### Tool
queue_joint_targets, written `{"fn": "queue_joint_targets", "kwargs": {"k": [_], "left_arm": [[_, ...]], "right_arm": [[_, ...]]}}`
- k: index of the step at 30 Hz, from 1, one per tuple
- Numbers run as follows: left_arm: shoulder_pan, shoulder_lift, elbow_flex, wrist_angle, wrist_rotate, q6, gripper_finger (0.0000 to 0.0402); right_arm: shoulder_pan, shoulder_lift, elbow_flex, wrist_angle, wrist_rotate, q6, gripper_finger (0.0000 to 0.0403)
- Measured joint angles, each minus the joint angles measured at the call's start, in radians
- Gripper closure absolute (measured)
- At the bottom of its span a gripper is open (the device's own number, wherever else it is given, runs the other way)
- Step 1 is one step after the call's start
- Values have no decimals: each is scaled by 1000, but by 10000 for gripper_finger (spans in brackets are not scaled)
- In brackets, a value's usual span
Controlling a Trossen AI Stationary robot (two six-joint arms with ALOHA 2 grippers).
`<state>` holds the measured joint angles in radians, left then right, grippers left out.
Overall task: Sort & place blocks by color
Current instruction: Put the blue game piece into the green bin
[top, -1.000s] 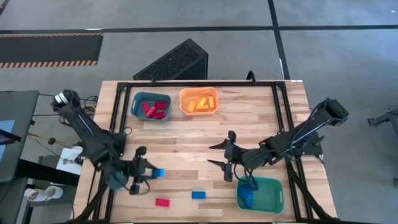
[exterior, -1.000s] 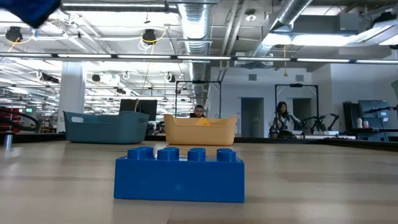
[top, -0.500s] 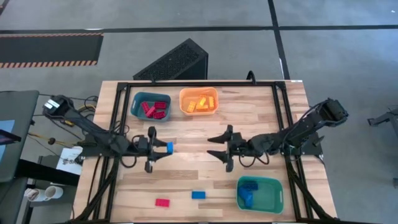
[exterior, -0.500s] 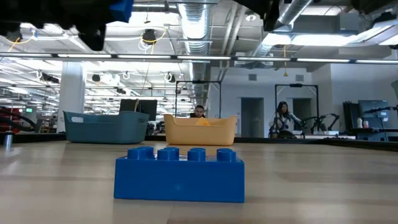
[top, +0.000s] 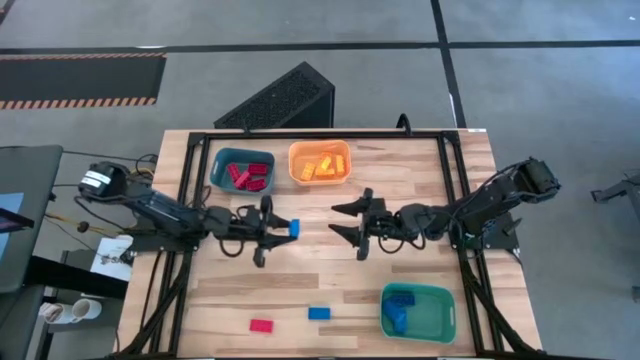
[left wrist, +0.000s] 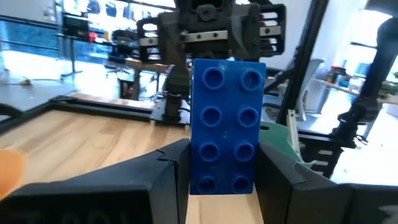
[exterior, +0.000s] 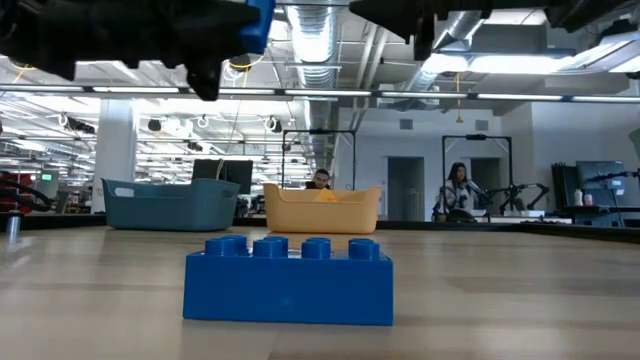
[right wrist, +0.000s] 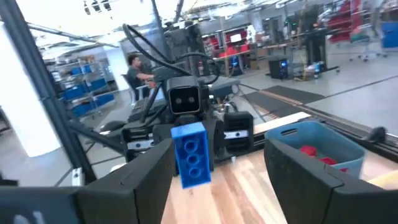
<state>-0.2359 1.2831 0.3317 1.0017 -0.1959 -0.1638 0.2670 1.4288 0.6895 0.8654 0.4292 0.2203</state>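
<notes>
Both grippers have drawn closer over mid-table. Left gripper [top: 268,231] pinches a blue block [top: 293,228] aloft, facing the right gripper [top: 352,225], whose fingers are spread. Nearer the front edge lie another blue block [top: 319,313] and a red block [top: 261,325].

Grey concrete floor [top: 560,90] surrounds the wooden tabletop [top: 400,180]. A black perforated box [top: 285,98] lies at 12 o'clock, a hazard-striped mat [top: 80,78] at 10 o'clock. In the low view, silver ducts [exterior: 315,40] and strip lights run overhead; two people [exterior: 455,190] sit among desks and monitors [exterior: 598,180] far behind.
</notes>
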Motion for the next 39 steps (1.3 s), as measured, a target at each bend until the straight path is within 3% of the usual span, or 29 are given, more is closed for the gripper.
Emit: {"fn": "queue_joint_targets", "kwargs": {"k": [4, 11, 22, 29, 33, 36, 39], "left_arm": [[8, 84, 74, 1, 28, 3, 301], [20, 213, 196, 0, 43, 32, 301], [75, 342, 369, 0, 226, -146, 301], [77, 373, 430, -29, 235, -155, 301], [75, 372, 445, -59, 222, -146, 301], [74, 372, 446, -66, 194, -156, 294], [75, 372, 446, -80, 182, -160, 261]], "right_arm": [[-10, 0, 0, -8, -64, 19, 91], [-11, 0, 0, -17, -65, 21, 9], [22, 0, 1, -53, -65, -69, 29], [21, 0, 1, -74, -68, -47, 34], [22, 0, 2, -80, -68, -37, 77], [30, 0, 1, -80, -68, -37, 143], [31, 0, 1, -90, -69, -35, 229]]}}
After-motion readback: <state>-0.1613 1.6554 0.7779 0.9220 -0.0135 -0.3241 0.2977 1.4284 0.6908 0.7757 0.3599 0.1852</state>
